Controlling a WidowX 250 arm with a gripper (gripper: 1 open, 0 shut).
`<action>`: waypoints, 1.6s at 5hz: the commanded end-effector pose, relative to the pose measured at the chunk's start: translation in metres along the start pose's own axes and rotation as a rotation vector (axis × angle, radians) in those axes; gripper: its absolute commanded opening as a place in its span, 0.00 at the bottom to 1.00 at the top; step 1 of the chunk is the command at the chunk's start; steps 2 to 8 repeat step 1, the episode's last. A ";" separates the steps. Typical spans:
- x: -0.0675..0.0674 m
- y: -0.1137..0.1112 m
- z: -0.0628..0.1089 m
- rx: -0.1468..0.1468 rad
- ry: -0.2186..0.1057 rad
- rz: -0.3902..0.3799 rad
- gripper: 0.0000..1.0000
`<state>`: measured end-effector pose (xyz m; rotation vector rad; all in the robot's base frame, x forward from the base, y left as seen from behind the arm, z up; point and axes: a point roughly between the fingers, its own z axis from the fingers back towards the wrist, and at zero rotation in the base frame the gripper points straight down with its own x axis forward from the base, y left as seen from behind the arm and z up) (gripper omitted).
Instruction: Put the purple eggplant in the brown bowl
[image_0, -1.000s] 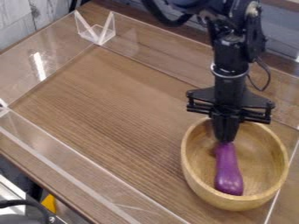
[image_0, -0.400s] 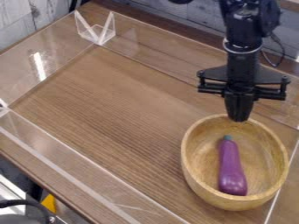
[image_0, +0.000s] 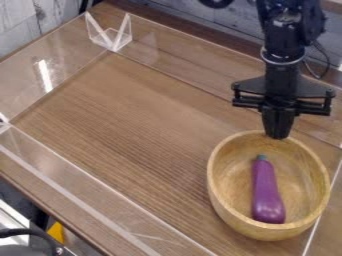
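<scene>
Wood grain runs across the whole table (image_0: 120, 130), which is fenced by low clear acrylic walls (image_0: 54, 200); they presumably keep loose objects from rolling off. At the far left corner stands a small clear acrylic holder (image_0: 110, 32), well apart from the work and playing no part in it. Toward the near right corner sits the brown bowl (image_0: 230, 188), upright on the table. The purple eggplant (image_0: 267, 188) lies inside it along the bowl's bottom, its length running from the far side to the near side, resting freely because nothing grips it. Above the bowl's far rim hangs the pincer (image_0: 281, 128), pointing almost straight down, its jaws drawn together and holding nothing. By my reading, the eggplant is delivered and the task looks essentially complete.
</scene>
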<state>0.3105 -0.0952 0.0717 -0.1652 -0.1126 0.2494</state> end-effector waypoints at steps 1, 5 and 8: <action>0.003 -0.010 0.002 -0.033 -0.035 -0.056 0.00; 0.003 -0.010 0.002 -0.033 -0.035 -0.056 0.00; 0.003 -0.010 0.002 -0.033 -0.035 -0.056 0.00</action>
